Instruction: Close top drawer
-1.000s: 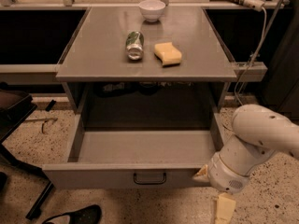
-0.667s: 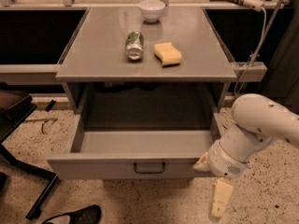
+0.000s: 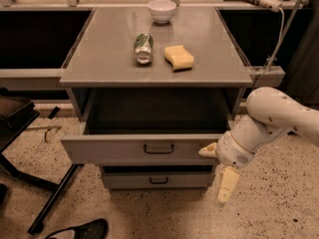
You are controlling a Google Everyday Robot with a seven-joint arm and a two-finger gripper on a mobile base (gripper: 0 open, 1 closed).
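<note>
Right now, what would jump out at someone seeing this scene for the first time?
The top drawer stands pulled out under the grey cabinet top. The white arm's pincer is open at the drawer front's right end. On top lie a tipped-over can, a yellow sponge and, behind them, a white bowl.

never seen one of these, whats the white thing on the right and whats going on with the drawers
One camera looks down at a grey cabinet from the front. The white thing is a robot arm. Its two-fingered end effector, at the right end of the pulled-out top drawer, is open and holds nothing; one finger is by the front panel. On the cabinet lie a white bowl, a can on its side and a yellow sponge. A second drawer sits below.
</note>
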